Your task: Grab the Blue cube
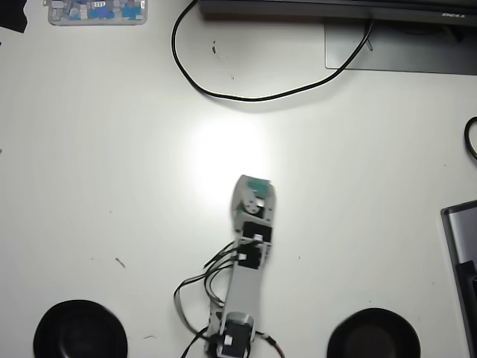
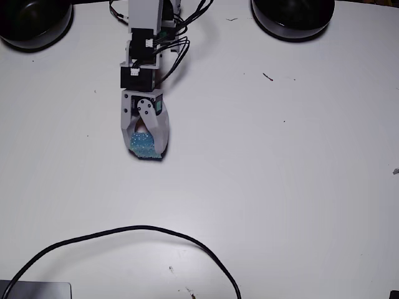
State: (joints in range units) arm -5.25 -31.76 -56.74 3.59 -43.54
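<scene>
The Blue cube point(image 1: 258, 183) is a small teal block pinched between the tips of my gripper point(image 1: 253, 187), which is shut on it. In the fixed view the same cube point(image 2: 144, 147) shows as speckled blue between the grey fingers of the gripper point(image 2: 146, 144). The arm reaches up from the bottom edge in the overhead view and down from the top edge in the fixed view. I cannot tell whether the cube touches the white table point(image 1: 112, 186).
Two black bowls point(image 1: 80, 329) point(image 1: 373, 333) flank the arm's base. A black cable point(image 1: 246, 95) loops across the far side of the table. A clear tray of small blue and white pieces point(image 1: 97, 11) lies at the overhead view's top left. A grey device point(image 1: 466, 253) sits at its right edge.
</scene>
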